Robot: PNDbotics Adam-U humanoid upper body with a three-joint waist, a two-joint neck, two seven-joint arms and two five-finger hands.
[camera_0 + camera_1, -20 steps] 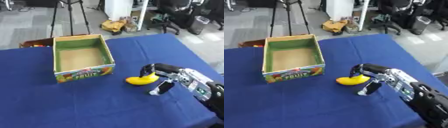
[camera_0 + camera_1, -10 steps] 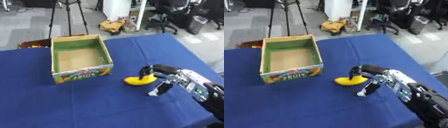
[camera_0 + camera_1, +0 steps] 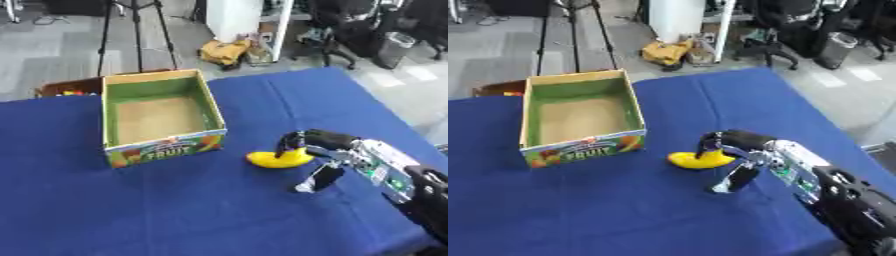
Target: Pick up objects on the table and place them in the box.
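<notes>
Banana under my open hand, box not yet filled.

My right hand (image 3: 328,150) has its fingers curled over the top of the banana (image 3: 276,159), thumb pointing down beside it; the banana lies on the blue table (image 3: 131,210), near the box (image 3: 159,116) but apart from it. The box looks empty, so I judge the grasp, the lift and the drop inside are all left to do. My left hand shows in neither view. The left eye view shows a bit more of the floor clutter behind the box; otherwise both match.
</notes>
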